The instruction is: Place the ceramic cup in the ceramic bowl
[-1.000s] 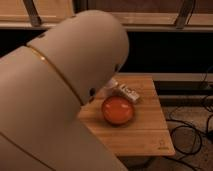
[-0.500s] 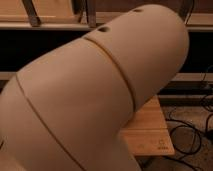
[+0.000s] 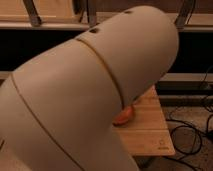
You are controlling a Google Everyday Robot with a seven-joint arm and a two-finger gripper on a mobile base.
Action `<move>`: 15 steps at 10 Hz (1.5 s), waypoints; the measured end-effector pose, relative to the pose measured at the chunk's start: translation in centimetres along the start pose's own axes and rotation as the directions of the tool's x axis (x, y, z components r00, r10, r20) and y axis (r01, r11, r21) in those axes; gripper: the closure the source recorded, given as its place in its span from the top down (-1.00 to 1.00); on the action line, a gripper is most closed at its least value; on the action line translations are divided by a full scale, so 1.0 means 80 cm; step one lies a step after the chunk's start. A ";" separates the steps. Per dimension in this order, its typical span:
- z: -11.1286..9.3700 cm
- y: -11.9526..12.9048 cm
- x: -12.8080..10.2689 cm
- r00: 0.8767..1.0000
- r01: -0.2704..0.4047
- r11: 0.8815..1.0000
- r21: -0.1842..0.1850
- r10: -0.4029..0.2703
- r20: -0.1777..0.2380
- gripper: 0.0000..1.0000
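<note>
One thin sliver of the ceramic bowl [image 3: 126, 116] is all that can be seen: a glossy orange-red edge at about 5 o'clock from the middle of the view, resting on the wooden surface [image 3: 150, 131]. The rest of the bowl is covered by the robot's arm [image 3: 85, 95], so what lies in it cannot be told, and the ceramic cup cannot be made out. The surface is seen as a pale planked slab running from the bowl toward 4 and 5 o'clock, with a small dark mark [image 3: 161, 146] printed near its front corner. The arm, a broad cream-coloured shell, fills the view from 7 o'clock up to 1 o'clock; it is crossed by a thin seam, and two small dark holes [image 3: 94, 30] are set near its upper edge. The claw is hidden from the camera, out of sight behind or beyond the arm, so neither its opening nor any hold can be told. Dark cables [image 3: 192, 131] are looped on the floor at 4 o'clock, beside the surface's right edge. A pale ledge [image 3: 55, 22] with metal struts is seen along 12 o'clock.
</note>
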 end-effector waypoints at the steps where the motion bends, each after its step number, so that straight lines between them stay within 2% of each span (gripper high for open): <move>1: 0.004 -0.020 -0.010 1.000 -0.005 1.000 0.025 0.005 0.005 0.60; 3: 0.013 -0.052 -0.030 1.000 0.023 0.998 0.065 -0.024 0.008 0.60; 4: 0.024 -0.059 -0.037 0.999 0.046 0.997 0.069 -0.047 0.000 0.60; 5: 0.034 -0.059 -0.038 0.999 0.053 0.997 0.055 -0.053 -0.007 0.60; 6: 0.049 -0.054 -0.036 0.998 0.053 0.998 0.022 -0.052 -0.018 0.60; 7: 0.067 -0.043 -0.032 0.999 0.036 0.999 -0.028 -0.037 -0.031 0.60; 10: 0.114 -0.030 -0.025 0.998 -0.021 0.988 -0.154 0.011 -0.066 0.60; 12: 0.133 -0.039 -0.022 0.996 -0.041 0.982 -0.184 0.024 -0.090 0.59; 13: 0.145 -0.048 -0.014 0.993 -0.049 0.981 -0.189 0.027 -0.116 0.47; 15: 0.161 -0.060 -0.005 0.987 -0.070 0.980 -0.189 0.040 -0.158 0.07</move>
